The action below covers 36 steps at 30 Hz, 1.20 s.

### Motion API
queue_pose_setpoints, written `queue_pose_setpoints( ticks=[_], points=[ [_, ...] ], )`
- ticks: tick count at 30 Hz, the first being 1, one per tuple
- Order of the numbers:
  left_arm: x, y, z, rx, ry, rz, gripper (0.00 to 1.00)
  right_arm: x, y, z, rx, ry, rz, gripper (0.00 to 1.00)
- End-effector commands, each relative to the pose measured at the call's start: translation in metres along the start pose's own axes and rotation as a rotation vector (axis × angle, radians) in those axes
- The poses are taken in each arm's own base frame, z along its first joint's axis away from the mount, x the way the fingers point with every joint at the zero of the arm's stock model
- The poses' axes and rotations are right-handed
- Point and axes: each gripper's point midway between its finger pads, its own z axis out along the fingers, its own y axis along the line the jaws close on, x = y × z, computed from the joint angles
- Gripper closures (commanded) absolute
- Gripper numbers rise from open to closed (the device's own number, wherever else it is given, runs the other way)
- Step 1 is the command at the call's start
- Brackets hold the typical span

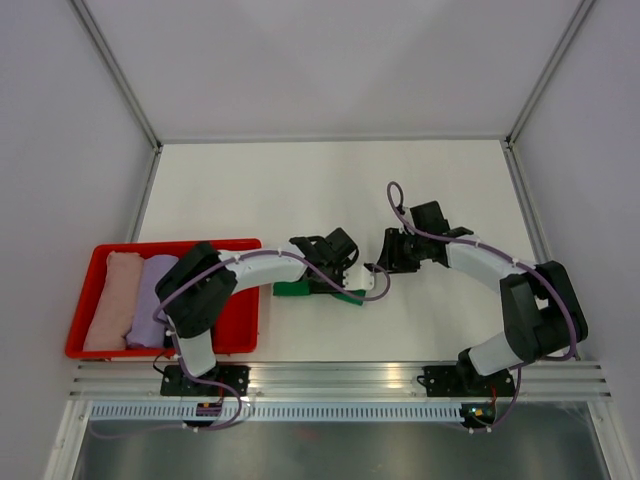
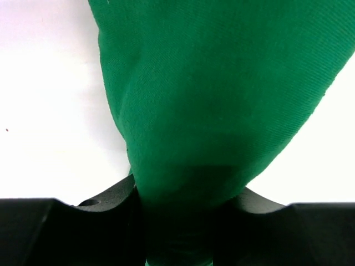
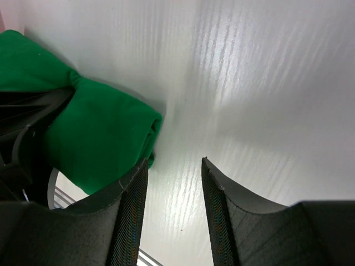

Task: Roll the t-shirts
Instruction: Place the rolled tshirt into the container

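The bright green t-shirt lies rolled up on the white table at the middle, mostly under my left arm. My left gripper is shut on its cloth; in the left wrist view the green cloth fills the frame and runs down between the jaws. My right gripper is open and empty just right of the roll; in the right wrist view the roll's end sits left of the left finger. A pale pink roll and a lavender roll lie in the red tray. The black t-shirt is out of view.
The shallow red tray stands at the near left beside the left arm's base. Aluminium rails run along the near table edge. Grey walls close off the back and both sides.
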Motion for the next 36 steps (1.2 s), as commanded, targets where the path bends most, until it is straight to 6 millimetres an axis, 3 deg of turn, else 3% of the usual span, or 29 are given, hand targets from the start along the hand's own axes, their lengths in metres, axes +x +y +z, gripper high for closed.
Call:
queue_pose_setpoints(
  ticks=[1,7,10,16,22,25,28,29,31,36],
  points=[
    [0.019,-0.014,0.007,0.041,0.101,-0.12,0.65,-0.018,0.001,-0.007,0.015,-0.047,-0.021,0.5],
    [0.008,0.002,-0.009,0.1,0.082,-0.433,0.73,-0.022,-0.002,-0.01,0.024,-0.058,-0.023,0.5],
    [0.009,0.022,-0.02,0.099,0.043,-0.613,0.73,-0.024,-0.005,-0.011,0.03,-0.06,-0.025,0.5],
    [0.006,0.056,-0.054,0.051,-0.079,-0.747,0.74,-0.026,-0.009,-0.011,0.036,-0.061,-0.027,0.5],
    [0.003,0.088,-0.106,-0.022,-0.222,-0.875,0.74,-0.034,-0.007,-0.008,0.027,-0.065,-0.026,0.5],
    [0.019,0.105,-0.135,-0.092,-0.252,-0.955,0.74,-0.04,-0.004,-0.006,0.016,-0.071,-0.022,0.5],
    [0.055,0.114,-0.169,-0.19,-0.238,-1.074,0.74,-0.043,-0.003,-0.003,0.01,-0.065,-0.015,0.5],
    [0.077,0.117,-0.178,-0.225,-0.222,-1.141,0.74,-0.043,-0.003,-0.001,0.009,-0.061,-0.013,0.5],
    [0.105,0.109,-0.199,-0.296,-0.174,-1.211,0.76,-0.046,-0.002,0.0,0.006,-0.065,-0.011,0.5],
    [0.182,0.067,-0.21,-0.362,0.014,-1.458,0.72,-0.051,-0.001,0.003,0.001,-0.075,-0.001,0.5]
  ],
)
